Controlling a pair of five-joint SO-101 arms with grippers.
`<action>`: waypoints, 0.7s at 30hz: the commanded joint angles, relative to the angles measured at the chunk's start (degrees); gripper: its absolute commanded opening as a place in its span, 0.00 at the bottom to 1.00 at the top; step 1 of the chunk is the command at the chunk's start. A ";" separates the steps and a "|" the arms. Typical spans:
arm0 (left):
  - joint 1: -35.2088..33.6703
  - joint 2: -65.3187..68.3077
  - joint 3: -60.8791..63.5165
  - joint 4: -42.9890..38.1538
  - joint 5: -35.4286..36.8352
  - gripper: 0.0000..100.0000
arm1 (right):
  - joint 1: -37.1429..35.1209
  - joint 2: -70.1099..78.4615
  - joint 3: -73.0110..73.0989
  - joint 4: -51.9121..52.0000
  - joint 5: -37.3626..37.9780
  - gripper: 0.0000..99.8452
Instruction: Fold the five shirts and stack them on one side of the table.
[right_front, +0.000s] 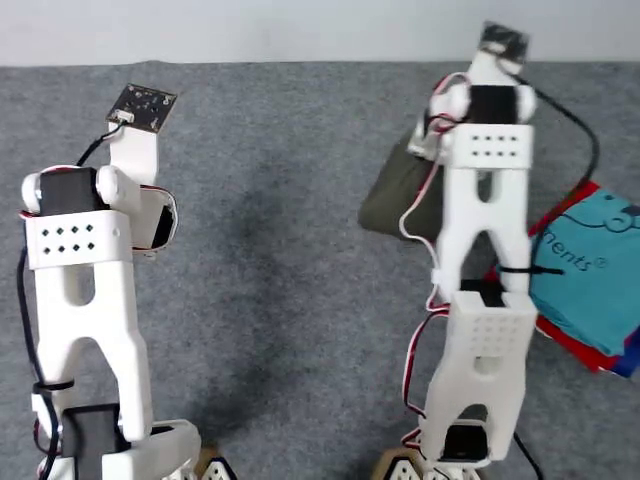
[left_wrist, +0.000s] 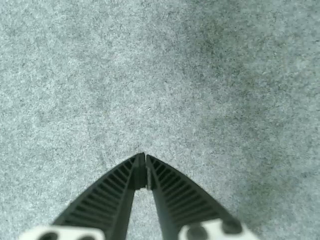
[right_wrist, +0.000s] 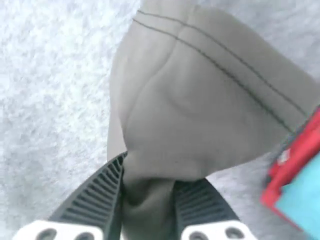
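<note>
Nearest the camera in the high view, the two arms rise from their bases side by side at the front edge of the grey bench (right_front: 280, 200). Just to the right of the right arm (right_front: 485, 300) sits a stack of folded shirts at the bench's right side. A teal shirt (right_front: 590, 270) with print lies on top, a red shirt (right_front: 575, 345) shows beneath it, and a blue edge (right_front: 630, 362) peeks out at the bottom corner.

Farther in, the left arm (right_front: 85, 300) reaches over bare bench on the left half. The left arm's jaws point down at the grey surface (left_wrist: 150, 75) and are closed, tips meeting, with nothing between them.

Farther still, the right arm stretches toward the far right part of the bench. The right arm's jaws are clamped on a bunched fold of an olive-grey shirt (right_wrist: 200, 100). A stitched seam runs across its cloth. In the high view the olive-grey shirt (right_front: 395, 190) shows as a rumpled lump partly hidden behind the arm, held up in its jaws to the left of the stack. Its edge comes just beside the red shirt (right_wrist: 295, 160), and whether they touch cannot be told.
</note>
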 joint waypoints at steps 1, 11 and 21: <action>-0.26 -1.67 -0.22 0.00 -0.53 0.01 | 4.26 -6.37 -3.08 2.33 4.13 0.01; -0.18 -1.67 -0.22 0.00 -0.53 0.01 | 15.69 -7.16 -3.08 2.33 14.07 0.01; 0.09 -1.67 -0.22 0.00 -0.53 0.01 | 24.22 -7.25 0.35 2.33 17.85 0.01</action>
